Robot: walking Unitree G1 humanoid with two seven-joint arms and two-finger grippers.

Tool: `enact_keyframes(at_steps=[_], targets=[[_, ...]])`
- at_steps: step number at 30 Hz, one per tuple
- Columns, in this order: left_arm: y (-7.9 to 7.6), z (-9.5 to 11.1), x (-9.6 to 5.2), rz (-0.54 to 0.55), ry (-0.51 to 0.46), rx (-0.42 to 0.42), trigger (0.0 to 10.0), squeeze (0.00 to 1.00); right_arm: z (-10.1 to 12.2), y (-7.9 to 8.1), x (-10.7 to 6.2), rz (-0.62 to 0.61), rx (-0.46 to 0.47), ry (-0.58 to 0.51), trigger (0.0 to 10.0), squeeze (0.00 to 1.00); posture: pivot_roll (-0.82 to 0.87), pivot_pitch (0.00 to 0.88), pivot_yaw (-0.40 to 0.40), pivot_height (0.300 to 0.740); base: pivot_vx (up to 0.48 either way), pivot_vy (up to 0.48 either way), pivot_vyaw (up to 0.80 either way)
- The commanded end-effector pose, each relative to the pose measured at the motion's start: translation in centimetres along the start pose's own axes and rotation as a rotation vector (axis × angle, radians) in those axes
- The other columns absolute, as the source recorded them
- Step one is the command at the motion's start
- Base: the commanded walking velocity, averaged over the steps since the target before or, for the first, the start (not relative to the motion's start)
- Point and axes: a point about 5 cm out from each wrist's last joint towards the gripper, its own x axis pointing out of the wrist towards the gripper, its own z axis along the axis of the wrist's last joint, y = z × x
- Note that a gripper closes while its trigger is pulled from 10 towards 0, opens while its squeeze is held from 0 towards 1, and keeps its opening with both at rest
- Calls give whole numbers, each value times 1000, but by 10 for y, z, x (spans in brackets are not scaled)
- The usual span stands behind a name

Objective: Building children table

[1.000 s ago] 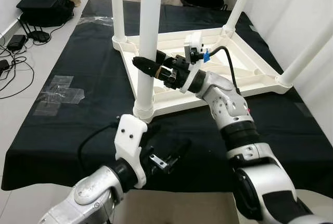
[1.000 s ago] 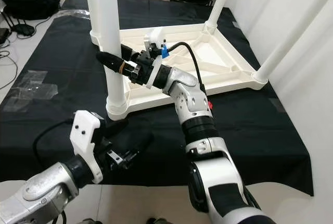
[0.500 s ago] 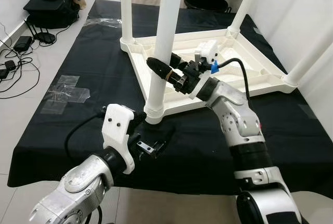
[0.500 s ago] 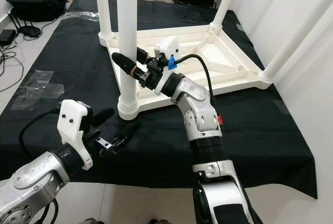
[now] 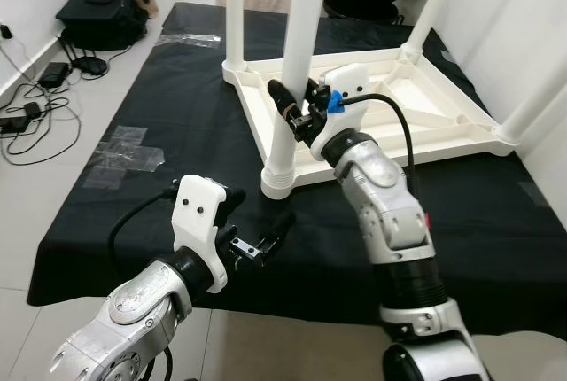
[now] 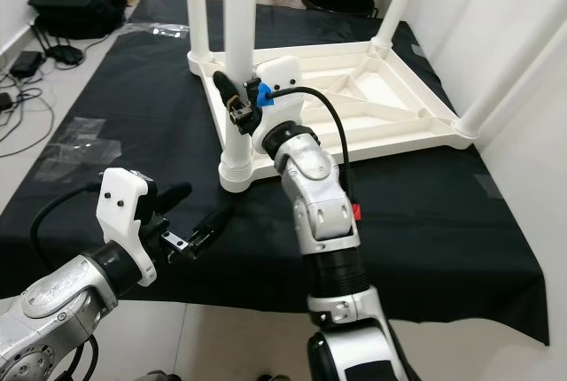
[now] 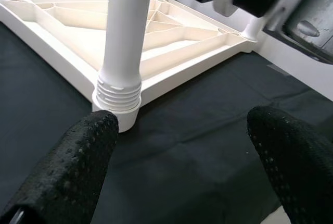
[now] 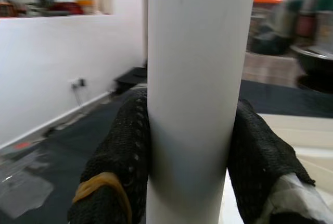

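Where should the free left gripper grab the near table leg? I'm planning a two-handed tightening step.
Probably low on the near table leg, just above its threaded collar, coming from the robot's side. The right gripper is clamped higher up.

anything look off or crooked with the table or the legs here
One thing stands out. The white table lies upside down on the black cloth, as fits assembly, with its legs standing up from the corners. The right end effector is clamped on the nearest leg, which isn't fully screwed in: its threads still show above the corner socket. The left end effector is open above the cloth.
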Motion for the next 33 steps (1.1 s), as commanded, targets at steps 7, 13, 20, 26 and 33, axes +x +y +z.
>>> enact_keyframes(at_steps=[7,13,20,26,33], targets=[[-3,-3,0,-11,3,-13,10000,0,-33,-43,-22,-438,-76,230,0,0,52,194,-117,740,0,0,0],[-5,-3,1,-14,3,-16,10000,0,-32,-30,-25,-446,-16,220,10000,0,55,186,-118,740,0,0,0],[-5,-4,0,-16,5,-14,10000,0,-17,-24,-21,-416,17,120,10000,643,56,178,-116,740,0,0,0],[-5,-4,1,-15,3,-14,10000,0,-11,-24,-20,-417,-7,99,10000,0,55,176,-115,740,0,0,0],[-4,-2,2,5,-11,-14,10000,0,-15,-26,-29,-393,-15,93,10000,0,52,176,-115,740,0,0,0]])
